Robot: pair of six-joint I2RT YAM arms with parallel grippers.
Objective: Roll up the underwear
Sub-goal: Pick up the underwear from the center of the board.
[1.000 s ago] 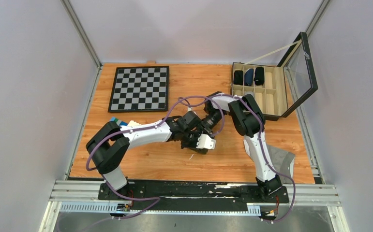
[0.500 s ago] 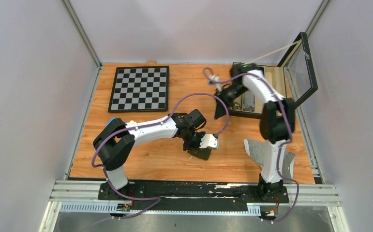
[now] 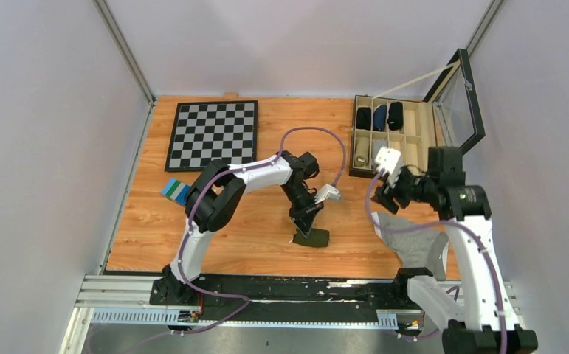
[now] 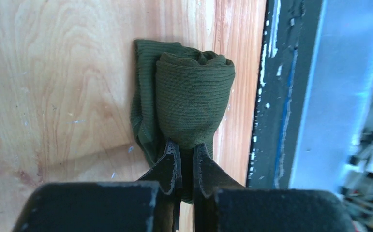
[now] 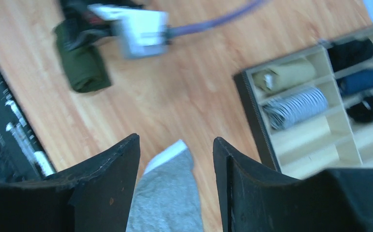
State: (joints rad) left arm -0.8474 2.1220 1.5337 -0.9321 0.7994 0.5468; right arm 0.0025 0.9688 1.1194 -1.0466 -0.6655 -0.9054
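The green underwear lies as a tight roll on the counter near its front edge, just beside the black rail. One loose flap sticks out from under the roll on the side away from the rail. The left end effector is clenched on the roll's near end, with a thin fold of ribbed fabric pinched between the two almost touching fingers. The fingers cover the edge of the cloth they grip.

The right end effector hangs above the counter with its fingers spread wide and nothing between them. Below it lies a grey garment, flat and unrolled. The bottom of the wrist picture cuts it off, and the right arm partly covers it in the overhead view.

The right wrist view is blurred. In it the open box shows a tan roll, a striped roll and darker bundles too smeared to identify. A chessboard lies at the far left. A small blue and green thing beside the left arm cannot be identified.
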